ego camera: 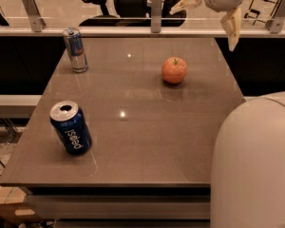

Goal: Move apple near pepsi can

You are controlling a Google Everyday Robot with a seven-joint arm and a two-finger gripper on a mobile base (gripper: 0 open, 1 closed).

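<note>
The orange-red apple with a short stem sits on the brown table, right of centre toward the far side. The dark blue pepsi can stands near the front left of the table, well apart from the apple. My gripper hangs at the top right of the camera view, above and behind the apple, not touching it. Its two pale fingers are spread apart and hold nothing.
A taller, slim silver-and-blue can stands at the table's far left. A railing with metal posts runs behind the table, with an office chair beyond it. My white arm body fills the lower right.
</note>
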